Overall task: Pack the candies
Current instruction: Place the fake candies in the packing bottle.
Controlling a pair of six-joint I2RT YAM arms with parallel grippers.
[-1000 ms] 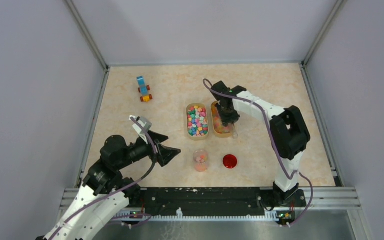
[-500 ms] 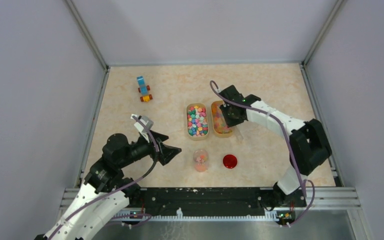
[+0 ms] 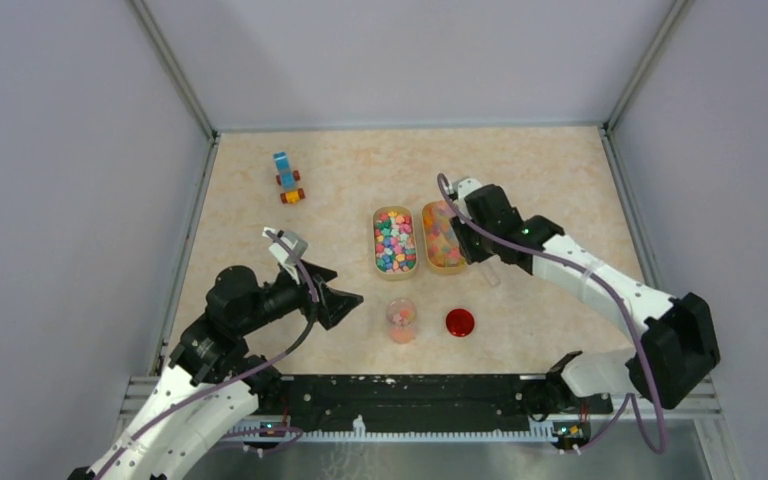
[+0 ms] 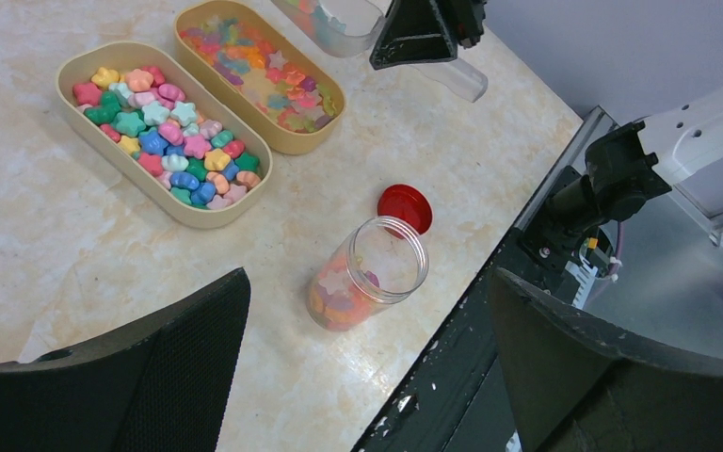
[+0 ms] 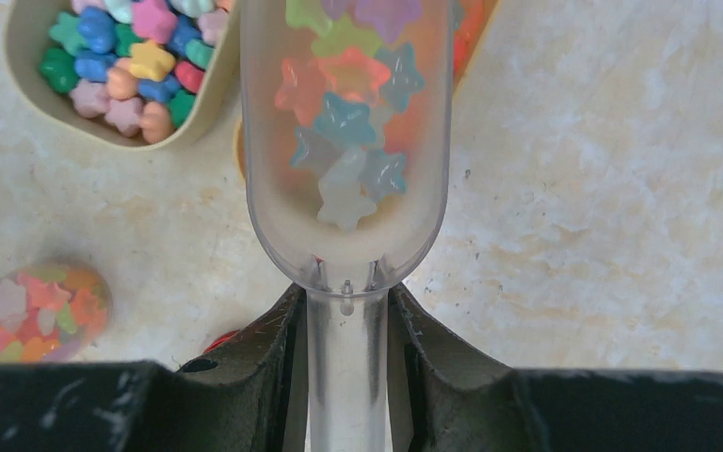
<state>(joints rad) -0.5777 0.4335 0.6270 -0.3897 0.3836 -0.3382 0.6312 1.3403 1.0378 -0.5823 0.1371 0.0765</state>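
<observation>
Candies (image 3: 395, 241) fill the left of two tan oval trays, and smaller star-shaped candies (image 4: 254, 71) lie in the right tray (image 3: 428, 245). My right gripper (image 5: 346, 339) is shut on the handle of a clear plastic scoop (image 5: 346, 141), which holds several star candies (image 5: 344, 132) above the right tray's near end. A clear open jar (image 3: 401, 320) stands nearer the arms, partly filled with candies (image 4: 339, 297). My left gripper (image 3: 343, 300) hangs open just left of the jar, with nothing between its fingers.
A round red lid (image 3: 459, 322) lies flat to the right of the jar. A blue-and-orange toy block vehicle (image 3: 287, 177) sits at the far left. The black front rail (image 4: 490, 311) runs just to the right of the jar in the left wrist view.
My right arm has swung out to the right, and its gripper with the scoop has drawn back from over the right tray toward the tray's near-right side. The left arm has barely moved.
</observation>
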